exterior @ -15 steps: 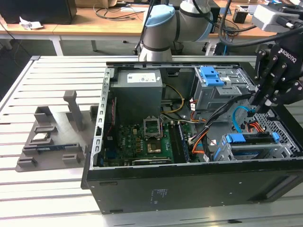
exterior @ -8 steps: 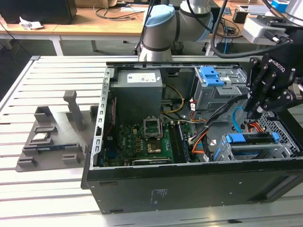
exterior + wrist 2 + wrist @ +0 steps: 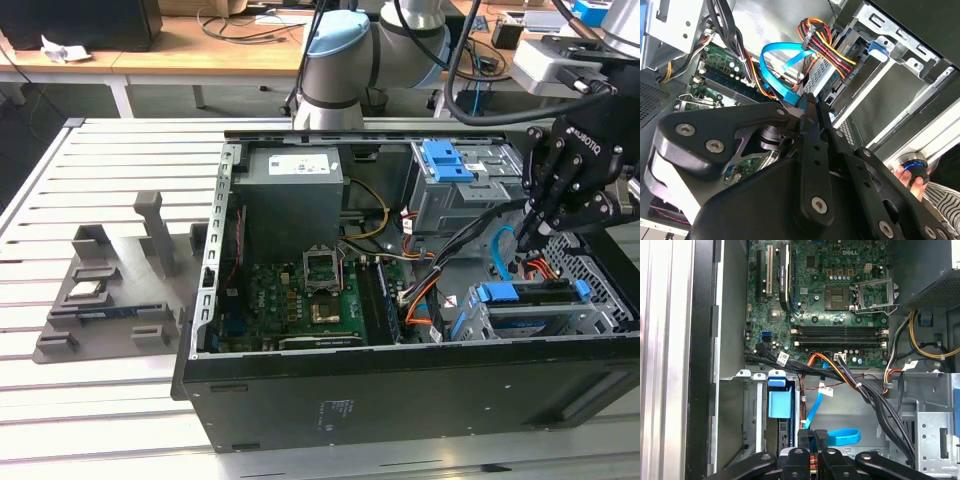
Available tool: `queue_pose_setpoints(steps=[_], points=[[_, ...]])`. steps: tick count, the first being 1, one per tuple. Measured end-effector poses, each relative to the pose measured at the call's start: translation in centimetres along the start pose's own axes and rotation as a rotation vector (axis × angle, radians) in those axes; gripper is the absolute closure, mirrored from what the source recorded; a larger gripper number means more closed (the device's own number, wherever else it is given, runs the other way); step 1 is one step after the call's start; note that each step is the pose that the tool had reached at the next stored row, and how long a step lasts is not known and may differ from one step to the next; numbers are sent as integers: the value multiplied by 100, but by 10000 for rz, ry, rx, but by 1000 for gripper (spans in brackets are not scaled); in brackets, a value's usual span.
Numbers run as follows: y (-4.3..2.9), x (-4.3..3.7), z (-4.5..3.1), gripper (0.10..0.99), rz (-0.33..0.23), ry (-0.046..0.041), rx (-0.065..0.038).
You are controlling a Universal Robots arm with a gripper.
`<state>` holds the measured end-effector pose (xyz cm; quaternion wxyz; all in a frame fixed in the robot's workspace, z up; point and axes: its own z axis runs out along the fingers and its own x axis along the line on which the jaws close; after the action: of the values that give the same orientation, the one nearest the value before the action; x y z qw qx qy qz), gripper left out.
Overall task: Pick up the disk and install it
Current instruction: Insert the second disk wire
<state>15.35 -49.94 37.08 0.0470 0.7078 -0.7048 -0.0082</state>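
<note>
A grey plastic fixture block (image 3: 110, 295) sits near the left edge of the slatted white table (image 3: 90, 420). Next stands the open black computer case (image 3: 400, 400) with its green motherboard (image 3: 300, 300). The silver-metal disk in its blue plastic carrier frame (image 3: 530, 305) sits in the grey drive cage at the case's right end. My jaws (image 3: 528, 236) hang just above and beside it, closing on the end of a blue cable.

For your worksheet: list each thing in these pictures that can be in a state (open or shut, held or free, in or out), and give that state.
computer case: lying on its side, side panel off, open.
gripper: partly open, closing on the end of a blue cable, hanging just above the drive cage.
disk: not held, sitting in the drive cage at the exterior view's right.
processor socket: open, its metal frame swung aside.
</note>
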Motion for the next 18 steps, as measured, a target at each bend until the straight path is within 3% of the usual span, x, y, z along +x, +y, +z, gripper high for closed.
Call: queue_pose_setpoints(steps=[4,11,13,18], points=[[0,11,4,925,0,-4,0],[-10,208,47,925,3,53,0],[-144,209,85,925,7,98,0],[-161,228,141,925,16,182,-3]])
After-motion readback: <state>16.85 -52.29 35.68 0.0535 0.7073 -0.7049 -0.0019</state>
